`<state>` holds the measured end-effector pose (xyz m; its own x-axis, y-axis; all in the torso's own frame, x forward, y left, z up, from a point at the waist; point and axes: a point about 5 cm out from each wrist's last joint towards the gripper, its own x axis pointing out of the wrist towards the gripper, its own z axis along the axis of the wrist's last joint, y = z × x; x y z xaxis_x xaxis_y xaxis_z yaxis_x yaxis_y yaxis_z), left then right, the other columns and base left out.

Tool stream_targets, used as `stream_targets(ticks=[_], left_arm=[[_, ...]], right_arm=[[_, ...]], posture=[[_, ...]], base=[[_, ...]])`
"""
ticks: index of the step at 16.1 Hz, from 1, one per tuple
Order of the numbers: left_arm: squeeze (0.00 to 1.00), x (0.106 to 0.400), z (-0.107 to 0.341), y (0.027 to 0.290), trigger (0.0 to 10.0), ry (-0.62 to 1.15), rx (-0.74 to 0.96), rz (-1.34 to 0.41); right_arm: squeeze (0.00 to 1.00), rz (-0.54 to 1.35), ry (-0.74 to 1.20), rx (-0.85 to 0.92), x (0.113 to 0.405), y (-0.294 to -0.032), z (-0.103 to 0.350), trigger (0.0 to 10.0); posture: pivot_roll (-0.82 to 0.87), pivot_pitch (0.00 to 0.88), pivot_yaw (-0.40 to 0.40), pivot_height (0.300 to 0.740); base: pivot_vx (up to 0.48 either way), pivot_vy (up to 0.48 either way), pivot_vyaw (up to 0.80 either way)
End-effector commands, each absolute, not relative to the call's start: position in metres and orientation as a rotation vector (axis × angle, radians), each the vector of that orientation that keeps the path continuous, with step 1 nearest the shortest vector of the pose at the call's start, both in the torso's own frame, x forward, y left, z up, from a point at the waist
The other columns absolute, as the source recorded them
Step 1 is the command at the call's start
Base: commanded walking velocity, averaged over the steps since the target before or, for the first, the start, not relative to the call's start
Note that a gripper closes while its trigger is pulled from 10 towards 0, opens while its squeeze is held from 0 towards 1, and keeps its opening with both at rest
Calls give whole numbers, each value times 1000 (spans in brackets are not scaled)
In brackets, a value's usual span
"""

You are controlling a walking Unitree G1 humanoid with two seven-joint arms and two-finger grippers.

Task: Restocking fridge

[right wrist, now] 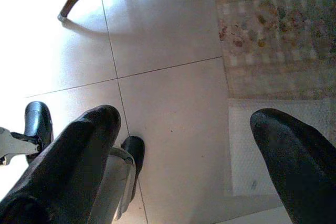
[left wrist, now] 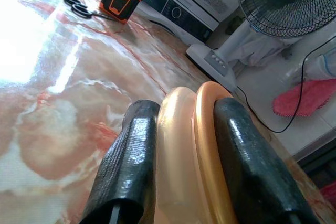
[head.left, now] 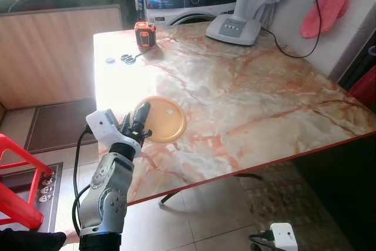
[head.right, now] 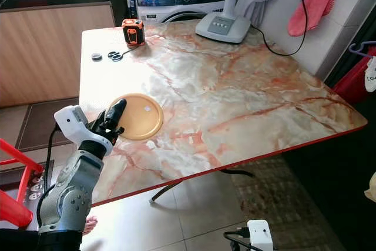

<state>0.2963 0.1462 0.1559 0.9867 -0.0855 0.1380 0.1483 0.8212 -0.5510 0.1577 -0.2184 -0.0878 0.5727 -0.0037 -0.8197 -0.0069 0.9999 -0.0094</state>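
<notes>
your left gripper (left wrist: 178,145) has its two rubbery black fingers (left wrist: 128,166) clenched on the rim of the plate (head.left: 163,119), a smooth, round, orange-yellow plastic disc with a raised lip. the plate is held in the air above the front left edge of the surface (head.left: 247,98), a glossy marble-patterned top veined in pink and rust with a thin red border. at the far left corner you have an orange and black box (head.left: 145,33), scissors (head.left: 126,58) and a small dark cap (head.left: 110,60), all well apart from the plate. a white fan (head.left: 235,24) stands at the far edge, its black cord trailing right. a red chair (head.left: 17,186) sits left of the arm. your right gripper (right wrist: 184,145) hangs over the tiled floor (right wrist: 168,93), fingers spread wide, grasping nothing.
</notes>
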Motion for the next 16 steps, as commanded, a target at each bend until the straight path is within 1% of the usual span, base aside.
stream_targets(ticks=[1, 9, 16], left_arm=[[0, 298, 163, 142, 10000, -135, -576, -142], [0, 298, 162, 137, 10000, -124, -561, -164], [0, 293, 160, 144, 10000, -130, -533, -147]], right_arm=[[0, -8, 957, -7, 158, -220, -87, 10000], [0, -6, 954, -8, 158, -221, -87, 10000], [0, 0, 954, -14, 159, -221, -87, 10000]], posture=[[-83, 29, -43, 740], [-83, 30, -45, 740], [-77, 30, -49, 740]], base=[[0, 0, 0], [0, 0, 0], [0, 0, 0]])
